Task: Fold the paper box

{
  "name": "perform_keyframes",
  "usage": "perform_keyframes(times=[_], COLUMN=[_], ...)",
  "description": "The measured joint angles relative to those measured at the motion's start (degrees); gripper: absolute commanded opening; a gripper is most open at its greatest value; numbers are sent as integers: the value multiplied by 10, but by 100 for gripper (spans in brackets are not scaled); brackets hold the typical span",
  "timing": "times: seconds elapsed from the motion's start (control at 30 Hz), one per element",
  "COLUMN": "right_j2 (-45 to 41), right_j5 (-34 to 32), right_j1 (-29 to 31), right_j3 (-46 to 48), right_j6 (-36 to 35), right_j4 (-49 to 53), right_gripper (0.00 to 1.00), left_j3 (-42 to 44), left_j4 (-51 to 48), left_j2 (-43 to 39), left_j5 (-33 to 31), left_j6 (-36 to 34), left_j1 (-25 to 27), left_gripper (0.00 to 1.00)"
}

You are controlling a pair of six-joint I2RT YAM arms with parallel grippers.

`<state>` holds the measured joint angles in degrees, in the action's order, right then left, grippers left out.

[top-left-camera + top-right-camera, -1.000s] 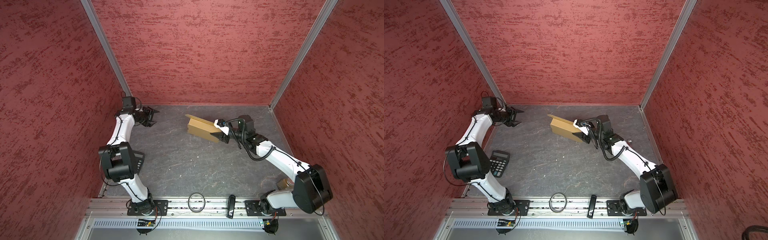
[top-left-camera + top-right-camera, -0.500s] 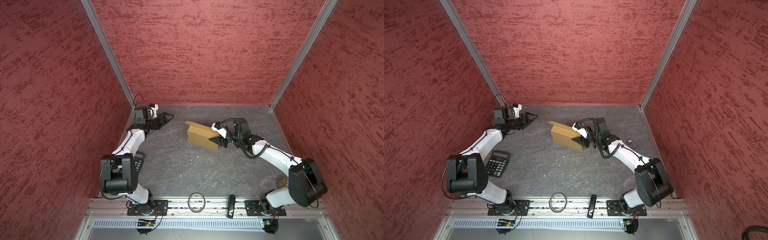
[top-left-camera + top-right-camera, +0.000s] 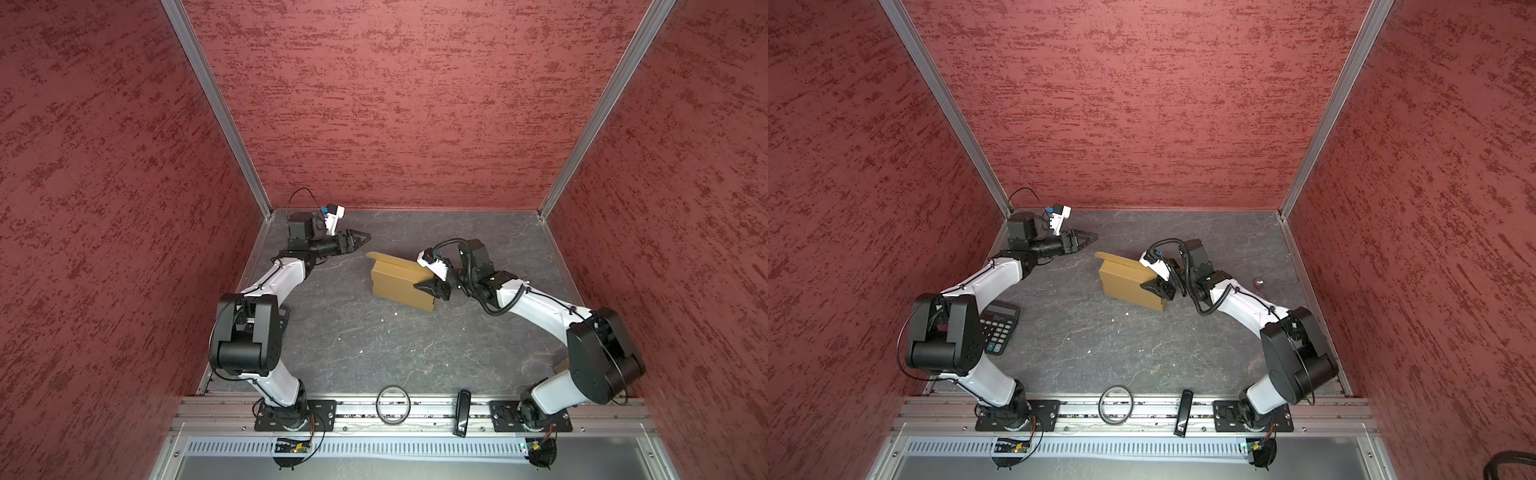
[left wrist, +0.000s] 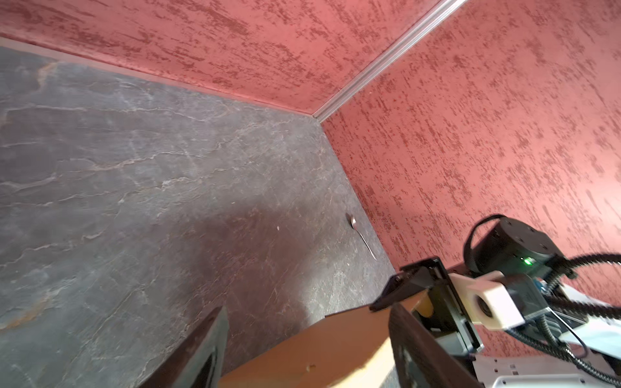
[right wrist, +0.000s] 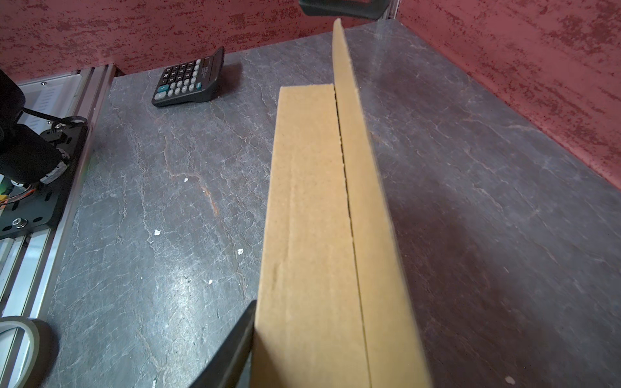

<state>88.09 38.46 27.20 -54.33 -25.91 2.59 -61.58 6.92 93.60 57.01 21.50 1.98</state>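
The paper box is a tan cardboard mailer held on edge above the grey floor, with a loose flap sticking up along its far side. My right gripper is shut on the box's right end. In the right wrist view one dark finger lies against the box wall; the other finger is hidden behind the cardboard. My left gripper is open and empty, pointing at the box from the back left, a short gap away. In the left wrist view the box shows beyond its fingers.
A black calculator lies beside the left arm. A spoon lies by the right wall. A tape ring and a black bar rest on the front rail. Red walls enclose three sides.
The left arm swung out of the back left corner toward the box, and its jaws widened a little. The right gripper kept its hold and lowered the box.
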Motion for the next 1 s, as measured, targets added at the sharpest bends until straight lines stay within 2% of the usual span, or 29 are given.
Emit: perform_keyframes(times=[0.3,0.67,1.0], right_j2=[1,1,1], right_j5=[-4,-10,-15], right_j1=[1,3,4], right_j3=[0,-2,-2], right_j6=[0,0,0], right_j4=[5,7,7], right_gripper=[10,9,9], left_j3=[8,9,33], left_j4=[-10,-55,-96], left_j2=[-9,-10,-40], left_j5=[36,3,-19], left_j6=[-2,-35,-44], left_j1=[7,40,47], left_gripper=[76,75,72])
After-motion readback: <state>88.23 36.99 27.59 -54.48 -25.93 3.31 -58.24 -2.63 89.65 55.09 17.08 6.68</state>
